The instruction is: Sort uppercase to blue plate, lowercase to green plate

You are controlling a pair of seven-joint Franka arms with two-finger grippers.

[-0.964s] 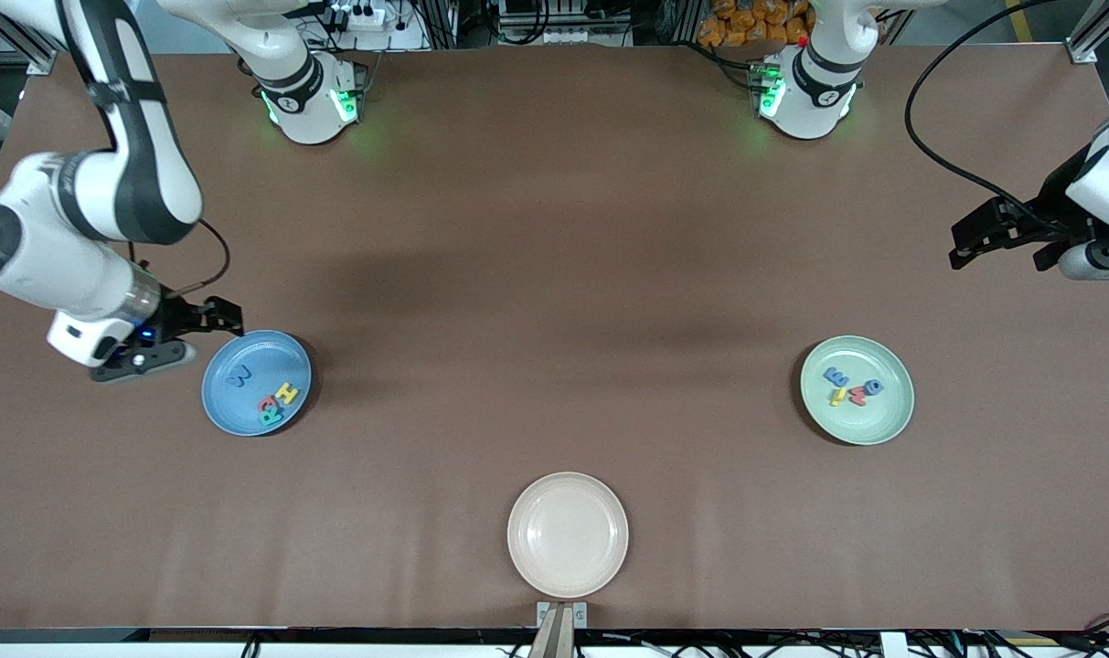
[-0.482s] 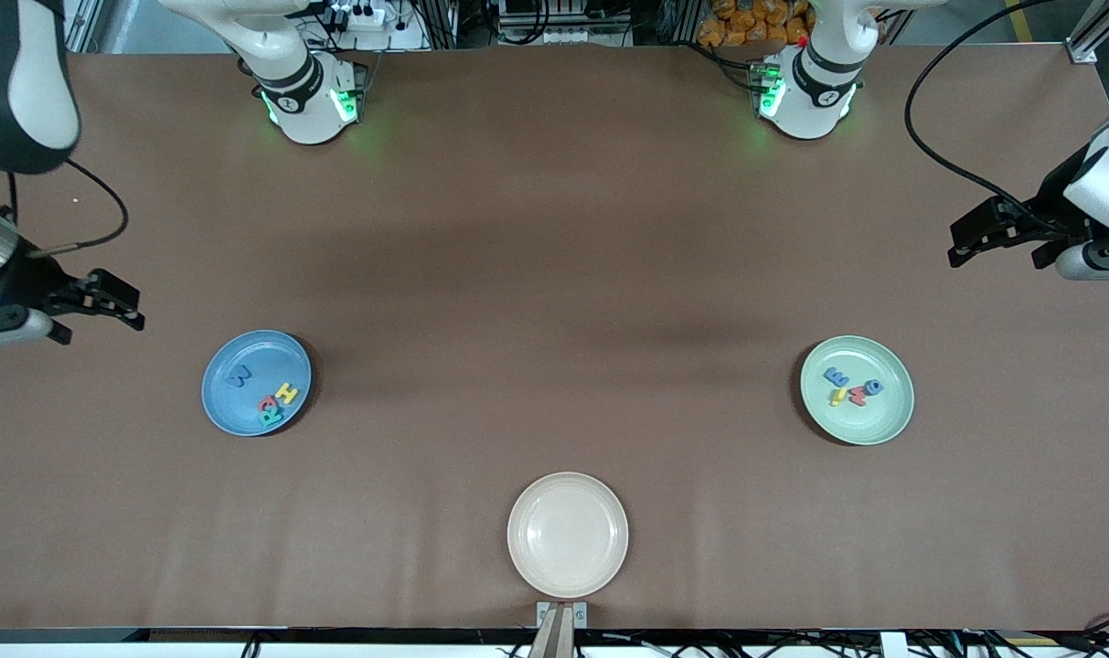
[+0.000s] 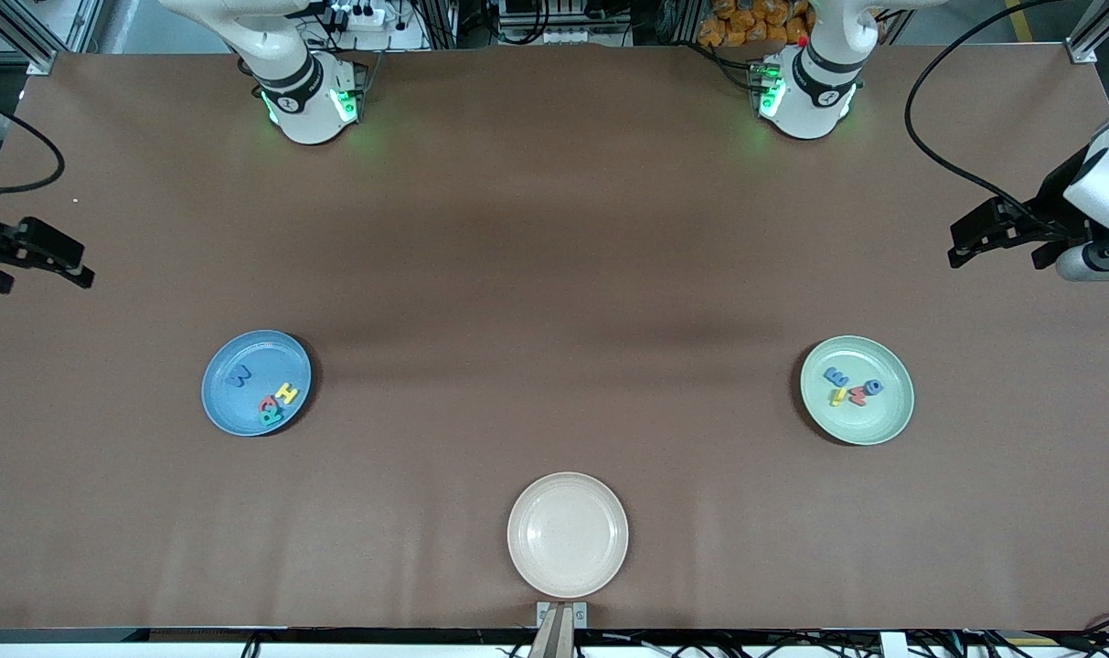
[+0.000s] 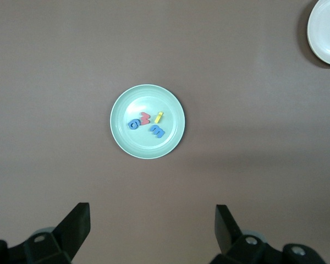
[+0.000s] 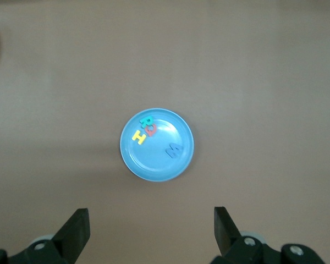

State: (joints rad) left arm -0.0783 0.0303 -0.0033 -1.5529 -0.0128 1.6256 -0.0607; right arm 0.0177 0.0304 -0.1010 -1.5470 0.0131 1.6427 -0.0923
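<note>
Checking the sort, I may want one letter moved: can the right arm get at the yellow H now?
Probably yes: the yellow H lies uncovered on the blue plate, and the open right gripper holds nothing.

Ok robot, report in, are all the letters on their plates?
Both grippers open: left gripper, right gripper, each over bare table. Four uppercase letters on blue plate. Four lowercase letters on green plate. Nothing in the way.

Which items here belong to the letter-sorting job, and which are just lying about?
Part of the job:
- blue plate holding the uppercase letters
- green plate holding the lowercase letters
- left gripper and right gripper, both open, over bare table

Lying about:
- cream plate, nearest the front camera
</note>
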